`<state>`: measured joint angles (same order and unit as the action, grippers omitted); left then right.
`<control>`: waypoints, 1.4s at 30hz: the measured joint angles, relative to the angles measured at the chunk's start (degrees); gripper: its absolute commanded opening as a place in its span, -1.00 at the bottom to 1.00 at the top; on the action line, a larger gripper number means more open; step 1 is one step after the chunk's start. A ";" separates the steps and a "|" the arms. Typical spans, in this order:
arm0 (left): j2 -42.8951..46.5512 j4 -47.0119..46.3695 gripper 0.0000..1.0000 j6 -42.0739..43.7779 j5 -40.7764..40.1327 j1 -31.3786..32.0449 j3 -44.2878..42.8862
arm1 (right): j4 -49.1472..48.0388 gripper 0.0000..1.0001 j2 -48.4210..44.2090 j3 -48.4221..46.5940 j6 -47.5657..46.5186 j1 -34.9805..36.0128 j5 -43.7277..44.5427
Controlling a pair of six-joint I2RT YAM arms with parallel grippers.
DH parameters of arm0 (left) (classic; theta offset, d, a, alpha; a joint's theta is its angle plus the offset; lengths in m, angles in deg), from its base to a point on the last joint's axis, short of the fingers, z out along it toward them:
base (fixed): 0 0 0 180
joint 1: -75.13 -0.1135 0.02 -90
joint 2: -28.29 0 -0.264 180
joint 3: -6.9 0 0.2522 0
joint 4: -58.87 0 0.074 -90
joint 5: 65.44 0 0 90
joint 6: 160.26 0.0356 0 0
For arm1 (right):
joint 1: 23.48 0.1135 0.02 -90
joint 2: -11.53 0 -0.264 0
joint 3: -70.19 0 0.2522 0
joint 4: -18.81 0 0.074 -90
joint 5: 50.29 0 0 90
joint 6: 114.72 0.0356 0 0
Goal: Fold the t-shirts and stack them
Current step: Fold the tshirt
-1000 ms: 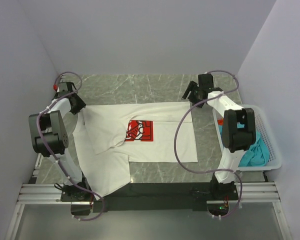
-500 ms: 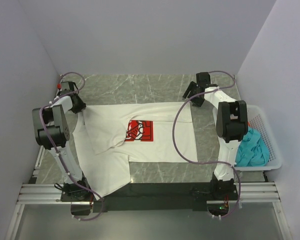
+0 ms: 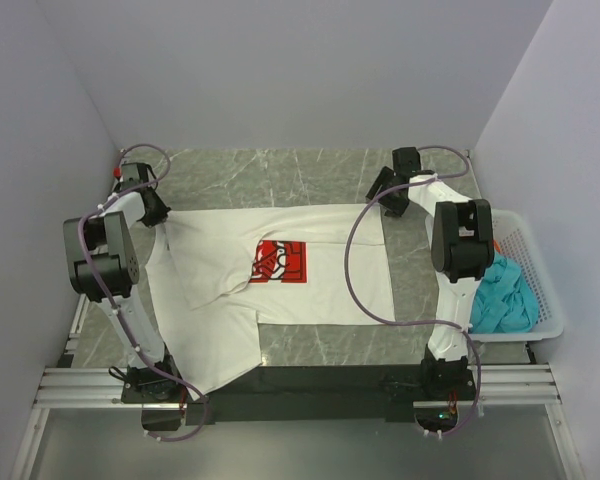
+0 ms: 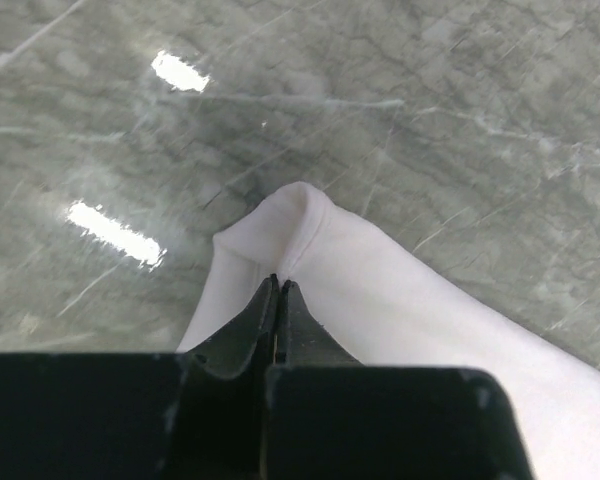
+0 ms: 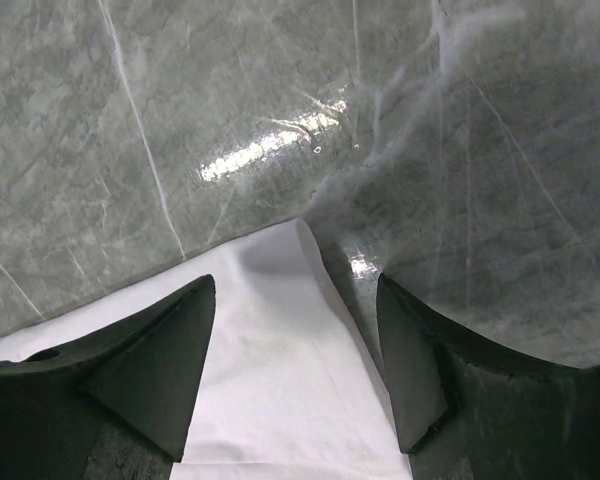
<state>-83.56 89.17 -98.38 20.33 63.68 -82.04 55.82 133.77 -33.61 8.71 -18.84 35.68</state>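
Note:
The white t-shirt (image 3: 320,285) with a red square print lies spread on the marble table, its lower left part folded over and hanging toward the near edge. My left gripper (image 3: 162,216) is at the shirt's far left corner. In the left wrist view the left gripper (image 4: 280,284) is shut, pinching a raised fold of white cloth (image 4: 380,290). My right gripper (image 3: 379,197) is at the far right corner. In the right wrist view the right gripper (image 5: 295,295) stands open, its fingers on either side of the white corner (image 5: 280,350). A teal t-shirt (image 3: 505,300) lies crumpled in the basket.
A white mesh basket (image 3: 542,290) stands at the table's right edge beside the right arm. Grey walls close in the table at the back and on both sides. Bare marble (image 3: 280,175) shows beyond the shirt.
My left gripper has shut on the shirt's far left corner. The right gripper has shifted a little over the far right corner and stays open.

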 measured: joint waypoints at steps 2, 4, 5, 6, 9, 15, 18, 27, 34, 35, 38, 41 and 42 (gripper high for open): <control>0.76 0.63 -0.99 -0.09 -0.74 0.00 0.48 | 0.00 0.43 0.00 0.00 0.00 -0.15 -0.07; 1.14 1.18 -0.99 -0.22 -1.66 0.00 0.70 | 0.02 0.43 0.00 0.00 0.00 -0.31 -0.13; 1.14 1.40 -0.99 -0.24 -1.88 0.00 0.70 | 0.02 0.43 0.00 -0.02 -0.02 -0.35 -0.31; 1.14 1.70 -0.96 -0.28 -2.05 0.00 0.74 | 0.00 0.41 0.00 -0.02 -0.02 -0.42 -0.57; 1.14 1.75 -0.86 -0.61 -2.12 0.00 1.01 | 0.00 0.38 0.09 -0.17 -0.11 -0.52 -1.73; 0.96 1.73 -0.73 -0.87 -2.10 0.00 1.01 | 0.94 0.33 2.58 -4.15 -0.52 -0.52 -4.63; 0.22 1.70 -0.73 -1.11 -2.03 0.00 0.70 | 1.75 0.16 3.85 -5.77 -0.57 -0.52 -5.49; -2.40 1.77 -0.89 -1.57 -1.66 0.00 -1.68 | 7.06 -0.90 6.80 -10.49 -1.33 -0.57 -5.53; -5.90 2.29 -0.99 -1.51 -1.70 0.00 -6.58 | 9.51 -1.00 8.74 -14.40 -2.08 -0.74 -2.84; -6.49 2.47 -0.99 -1.53 -1.68 0.00 -7.52 | 10.21 -1.00 9.07 -15.56 -2.45 -0.85 -2.43; -8.50 3.43 -0.99 -1.64 -1.60 0.07 -10.67 | 11.19 -1.00 10.08 -18.73 -3.32 -1.44 -1.79; -10.05 4.28 -0.88 -1.75 -0.70 0.24 -13.14 | 11.45 -1.00 11.32 -21.92 -4.17 -2.08 -1.88; -10.47 4.35 -0.78 -1.73 -0.26 0.28 -13.70 | 11.47 -0.92 11.80 -22.82 -4.50 -2.21 -1.99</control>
<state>-94.03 93.52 -100.10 20.07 63.97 -95.74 67.29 145.57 -56.43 4.21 -21.04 33.69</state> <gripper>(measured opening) 0.034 0.010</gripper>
